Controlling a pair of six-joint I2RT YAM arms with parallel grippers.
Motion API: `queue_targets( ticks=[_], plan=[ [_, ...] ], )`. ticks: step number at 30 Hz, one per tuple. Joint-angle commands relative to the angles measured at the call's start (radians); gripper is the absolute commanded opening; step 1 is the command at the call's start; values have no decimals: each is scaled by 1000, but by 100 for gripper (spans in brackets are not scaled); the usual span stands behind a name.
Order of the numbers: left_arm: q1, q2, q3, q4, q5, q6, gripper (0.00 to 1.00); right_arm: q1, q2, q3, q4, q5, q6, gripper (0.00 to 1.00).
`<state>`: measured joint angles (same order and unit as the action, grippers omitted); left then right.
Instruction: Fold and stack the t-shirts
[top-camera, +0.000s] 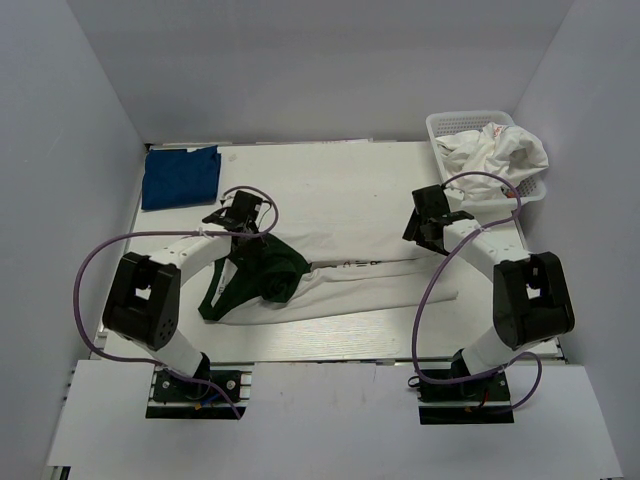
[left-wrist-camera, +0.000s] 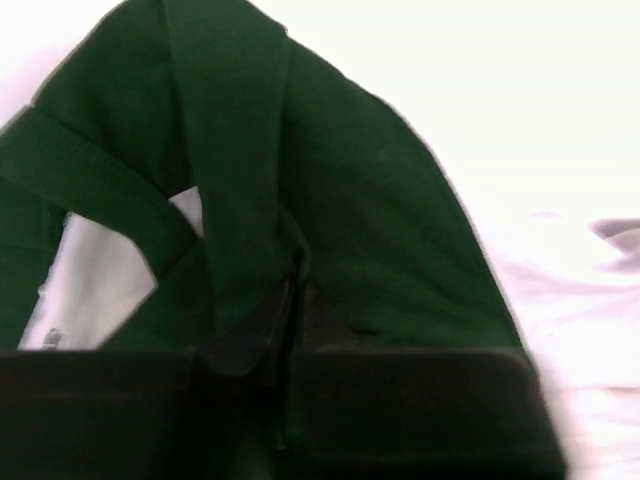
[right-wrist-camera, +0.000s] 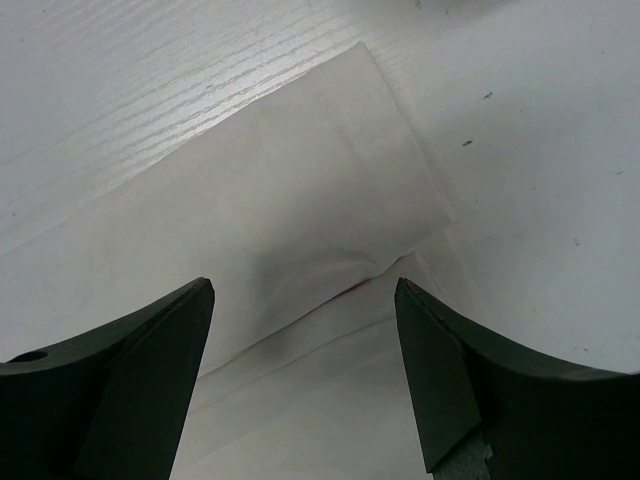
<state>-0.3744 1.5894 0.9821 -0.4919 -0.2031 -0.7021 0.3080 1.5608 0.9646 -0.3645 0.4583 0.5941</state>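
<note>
A white t-shirt (top-camera: 370, 283) with dark green sleeves and collar lies folded lengthwise across the table's middle. Its green end (top-camera: 262, 275) is bunched at the left. My left gripper (top-camera: 243, 213) hangs over that end, and in the left wrist view its fingers (left-wrist-camera: 297, 295) are pinched together on a fold of the green cloth (left-wrist-camera: 350, 200). My right gripper (top-camera: 432, 228) hovers open over the shirt's right end. In the right wrist view the white cloth (right-wrist-camera: 300, 200) shows between its spread fingers (right-wrist-camera: 305, 290), untouched. A dark blue t-shirt (top-camera: 180, 177) lies folded at the back left.
A white lattice basket (top-camera: 452, 122) at the back right holds crumpled white shirts (top-camera: 500, 152) that spill over its rim. The white table (top-camera: 330, 180) is walled on three sides. Purple cables loop from both arms.
</note>
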Motion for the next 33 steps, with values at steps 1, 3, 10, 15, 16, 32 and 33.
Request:
queue_targets(
  ticks=[1, 3, 10, 15, 16, 32, 33],
  plan=[
    [3, -48, 29, -36, -54, 4, 10, 0, 16, 22, -1, 25, -4, 79],
    [3, -72, 29, -48, -77, 13, 0, 3, 16, 25, -2, 25, -4, 79],
    [3, -267, -37, -57, -100, 13, 0, 3, 19, 20, 2, 20, -4, 79],
    [3, -429, -112, -117, -122, -37, 0, 0, 15, 17, 4, 16, -5, 79],
    [3, -453, -144, -126, -107, -52, 0, 2, 18, 16, 12, 14, -5, 79],
    [3, -563, -248, -376, -256, -274, 92, 11, 19, 29, 10, -9, -37, 79],
    [3, -574, -234, -344, -237, -236, 92, 13, 12, 26, 12, -9, -42, 79]
  ],
)
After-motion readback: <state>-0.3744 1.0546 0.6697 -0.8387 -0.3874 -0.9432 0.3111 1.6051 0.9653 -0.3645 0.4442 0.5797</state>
